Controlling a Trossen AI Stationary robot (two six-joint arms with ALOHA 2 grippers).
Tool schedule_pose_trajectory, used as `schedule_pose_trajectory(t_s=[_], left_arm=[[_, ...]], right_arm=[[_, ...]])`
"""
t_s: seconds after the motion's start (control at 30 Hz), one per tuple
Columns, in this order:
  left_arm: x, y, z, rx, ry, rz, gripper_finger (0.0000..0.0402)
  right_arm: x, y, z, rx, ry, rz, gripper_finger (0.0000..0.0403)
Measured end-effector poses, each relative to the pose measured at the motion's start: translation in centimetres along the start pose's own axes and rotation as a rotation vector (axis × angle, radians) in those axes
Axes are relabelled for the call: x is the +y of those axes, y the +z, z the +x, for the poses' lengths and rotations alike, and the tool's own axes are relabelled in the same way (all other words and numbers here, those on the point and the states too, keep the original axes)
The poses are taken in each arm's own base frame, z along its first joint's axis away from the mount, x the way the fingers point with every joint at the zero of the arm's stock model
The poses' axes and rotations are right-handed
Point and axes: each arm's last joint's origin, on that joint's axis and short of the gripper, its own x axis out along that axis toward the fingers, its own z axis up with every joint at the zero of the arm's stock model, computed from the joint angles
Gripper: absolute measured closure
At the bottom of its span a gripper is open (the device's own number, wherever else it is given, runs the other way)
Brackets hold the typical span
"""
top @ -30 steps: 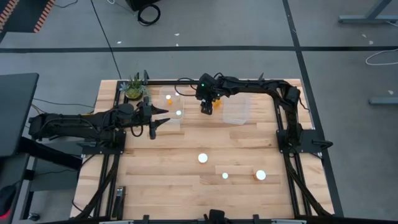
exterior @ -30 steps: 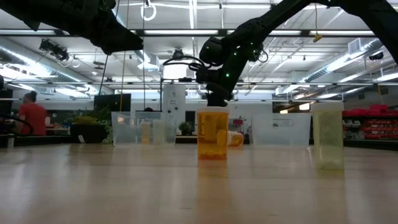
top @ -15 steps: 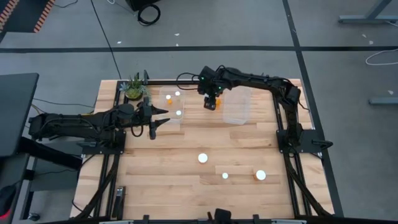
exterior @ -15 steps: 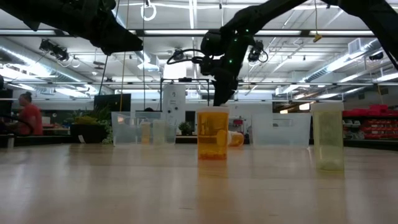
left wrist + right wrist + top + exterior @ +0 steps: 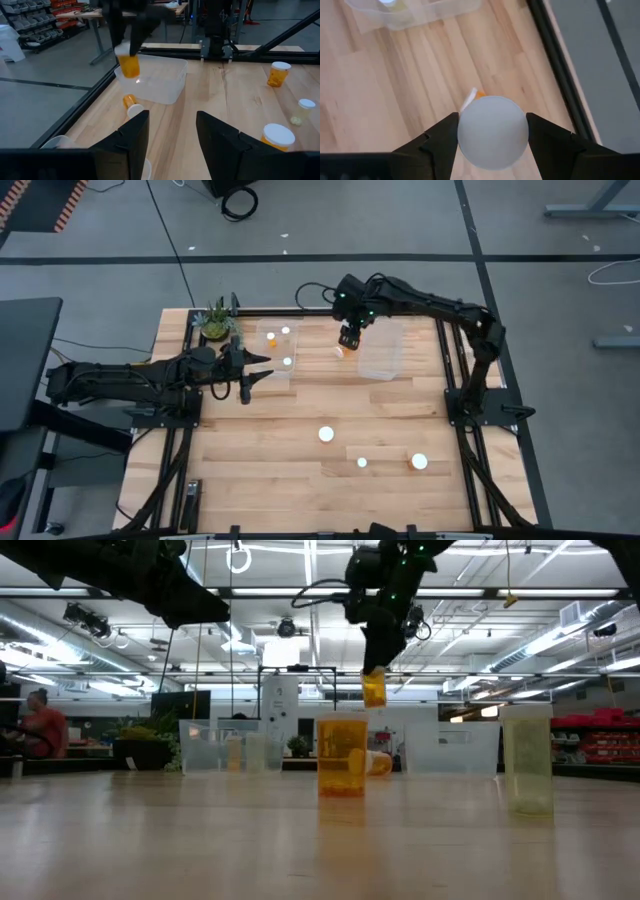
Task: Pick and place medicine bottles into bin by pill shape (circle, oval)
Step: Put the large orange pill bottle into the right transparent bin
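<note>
Right pincer [image 5: 346,345] holds 1 bottle [image 5: 374,689] above the table [image 5: 300,420].

Two bins [image 5: 278,352] [image 5: 381,350] sit side by side at the counter's [image 5: 300,430] back; three bottles [image 5: 326,434] [image 5: 362,463] [image 5: 419,462] stand nearer the front.

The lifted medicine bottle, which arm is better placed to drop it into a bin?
The right. Its gripper already holds the medicine bottle in the air beside the clear bin, while the left gripper waits open at the other bin.
</note>
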Motion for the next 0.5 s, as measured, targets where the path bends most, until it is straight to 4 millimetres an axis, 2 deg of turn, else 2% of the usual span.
schedule_pose_trajectory(t_s=[0.1, 0.23, 0.5], left_arm=[[0.0, 0.0, 0.0, 0.0, 0.0, 0.0, 0.023], [0.0, 0.0, 0.0, 0.002, 0.0, 0.0, 0.023], [0.0, 0.0, 0.0, -0.003, 0.0, -0.001, 0.023]], right_arm=[[0.0, -0.9, -0.9, -0.007, -0.03, 0.023, 0.0175], [0.0, -3.2, -0.9, 0.007, -0.063, 0.043, 0.0175], [-1.4, -9.1, 1.3, -0.054, -0.138, 0.147, 0.0175]])
